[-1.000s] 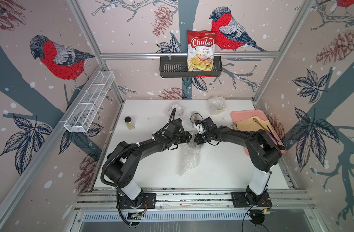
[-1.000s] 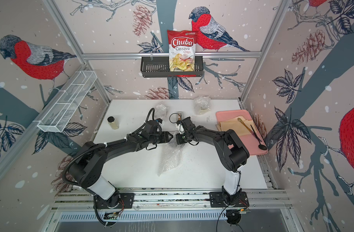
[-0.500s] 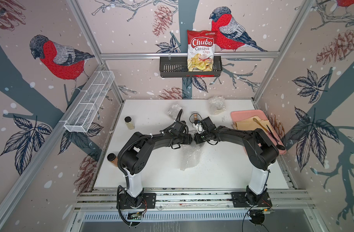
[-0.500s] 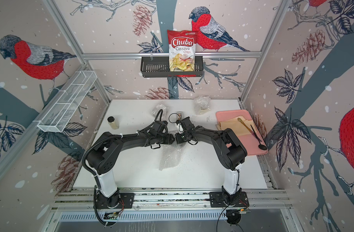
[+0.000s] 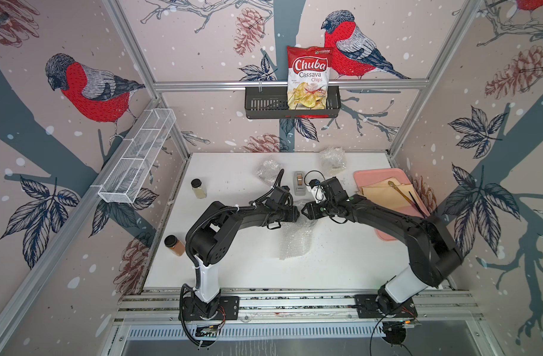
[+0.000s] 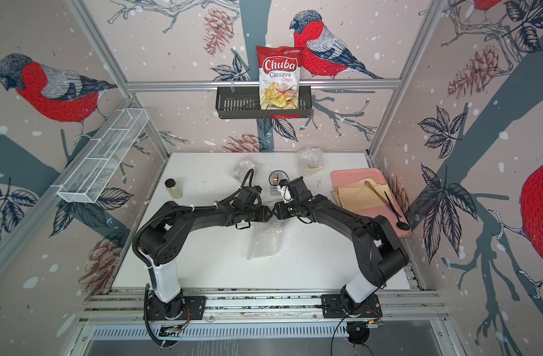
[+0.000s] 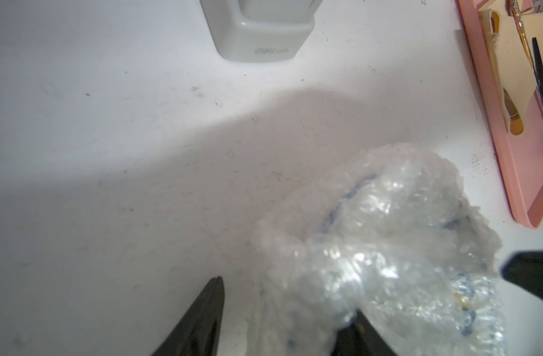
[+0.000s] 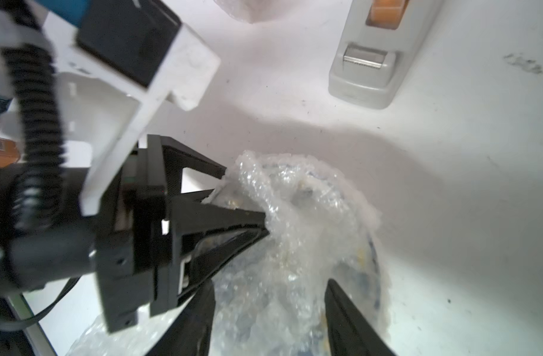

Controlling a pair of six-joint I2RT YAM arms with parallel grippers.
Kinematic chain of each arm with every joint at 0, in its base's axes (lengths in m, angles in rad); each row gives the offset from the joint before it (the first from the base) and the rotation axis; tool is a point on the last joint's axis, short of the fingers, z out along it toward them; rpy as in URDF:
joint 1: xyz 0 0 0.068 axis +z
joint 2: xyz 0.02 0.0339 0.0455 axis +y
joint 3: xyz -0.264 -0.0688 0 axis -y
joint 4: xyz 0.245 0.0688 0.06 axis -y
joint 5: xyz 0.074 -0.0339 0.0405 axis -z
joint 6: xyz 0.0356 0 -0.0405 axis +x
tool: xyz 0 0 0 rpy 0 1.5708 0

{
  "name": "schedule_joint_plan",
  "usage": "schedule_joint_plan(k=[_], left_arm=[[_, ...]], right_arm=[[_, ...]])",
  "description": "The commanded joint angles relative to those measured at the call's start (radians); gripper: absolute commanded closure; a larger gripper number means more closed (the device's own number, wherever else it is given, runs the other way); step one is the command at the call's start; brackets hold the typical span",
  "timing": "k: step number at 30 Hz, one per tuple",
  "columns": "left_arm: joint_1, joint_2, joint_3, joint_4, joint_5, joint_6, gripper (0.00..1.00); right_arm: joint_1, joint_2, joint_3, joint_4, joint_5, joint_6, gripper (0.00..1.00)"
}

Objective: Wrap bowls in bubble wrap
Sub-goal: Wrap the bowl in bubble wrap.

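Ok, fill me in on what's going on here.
The left gripper and right gripper meet in the middle at a bowl half bundled in bubble wrap. Both stand open at the bundle, neither clamped on it. A flat tail of the sheet trails toward the robot. Two other bundles lie at the back, near a tape dispenser.

Clear, whitish bubble wrap (image 7: 387,246) shows blue lines and yellow flecks of a bowl (image 8: 365,255) beneath; the tray (image 5: 375,175) is pink, its paper sheets (image 5: 384,195) tan, the counter (image 5: 248,277) white.
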Motion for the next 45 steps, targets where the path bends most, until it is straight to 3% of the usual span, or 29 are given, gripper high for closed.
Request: schedule_joint_plan(k=[1,6,10,17,26,28,31,38,45], left_arm=[[-0.002,0.015,0.005,-0.132,-0.049,-0.04,0.46],[-0.022,0.014,0.003,-0.144,-0.075,-0.09,0.46],[-0.035,0.003,-0.014,-0.129,-0.087,-0.113,0.47],[-0.036,-0.016,-0.035,-0.106,-0.086,-0.119,0.47],[-0.036,-0.018,-0.055,-0.073,-0.077,-0.124,0.47],[-0.036,-0.017,-0.055,-0.072,-0.077,-0.126,0.47],[-0.036,-0.02,-0.055,-0.072,-0.082,-0.126,0.47],[-0.036,-0.012,-0.055,-0.078,-0.088,-0.121,0.47],[-0.036,-0.001,-0.055,-0.066,-0.08,-0.108,0.48]], right_arm=[[0.036,-0.1,-0.046,-0.061,-0.009,0.053,0.39],[0.157,-0.285,-0.117,-0.1,-0.093,0.18,0.33],[0.287,-0.323,-0.169,-0.034,-0.138,0.296,0.3],[0.434,-0.206,-0.12,0.001,-0.073,0.343,0.29],[0.454,-0.085,-0.084,0.007,-0.004,0.369,0.31],[0.455,-0.065,-0.079,-0.003,0.02,0.369,0.36],[0.448,-0.055,-0.087,0.012,0.026,0.374,0.62],[0.369,-0.129,-0.158,-0.009,0.027,0.363,0.91],[0.196,-0.236,-0.154,-0.047,-0.001,0.287,0.99]])
